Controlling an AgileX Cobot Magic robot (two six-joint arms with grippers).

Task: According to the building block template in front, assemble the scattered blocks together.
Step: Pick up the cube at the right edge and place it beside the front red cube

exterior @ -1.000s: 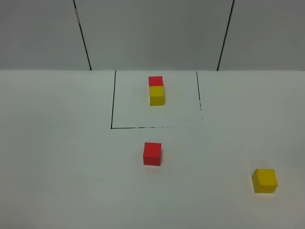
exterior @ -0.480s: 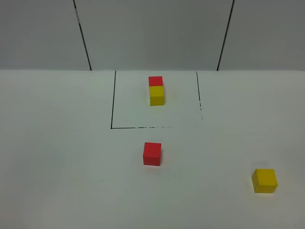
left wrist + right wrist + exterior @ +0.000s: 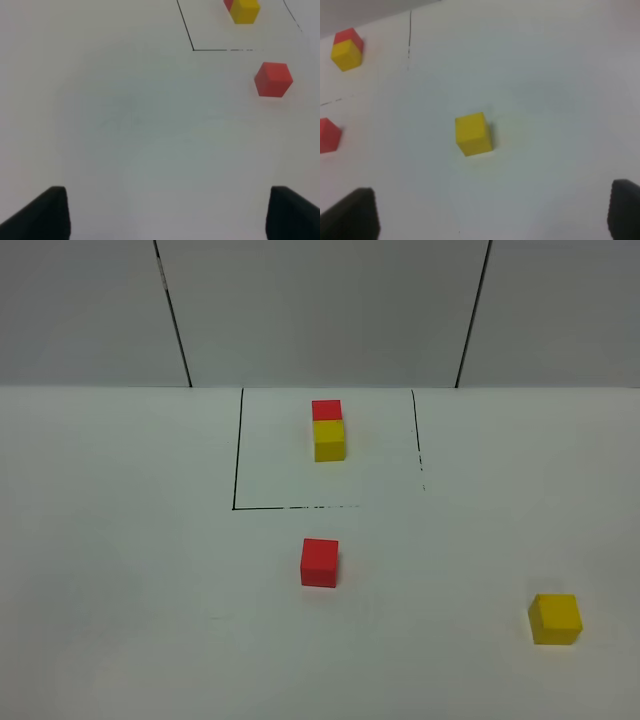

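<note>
The building block template, a red cube (image 3: pixel 326 410) joined to a yellow cube (image 3: pixel 329 440), sits at the back inside a thin black drawn frame (image 3: pixel 236 450). Of the scattered blocks, the loose red cube (image 3: pixel 319 562) lies just in front of the frame and the loose yellow cube (image 3: pixel 555 619) lies near the front right. Neither arm shows in the exterior high view. My left gripper (image 3: pixel 167 215) is open and empty above bare table, with the red cube (image 3: pixel 273 79) well ahead of it and off to one side. My right gripper (image 3: pixel 489 210) is open, and the yellow cube (image 3: pixel 473 133) lies ahead of it between the finger lines.
The white table (image 3: pixel 120 570) ends at a grey panelled wall (image 3: pixel 320 310) behind the frame. The frame's front line (image 3: pixel 225 49) and the template's yellow cube (image 3: pixel 244 11) show in the left wrist view. The right wrist view catches the template (image 3: pixel 346 49) and the red cube (image 3: pixel 329 135) at its edge.
</note>
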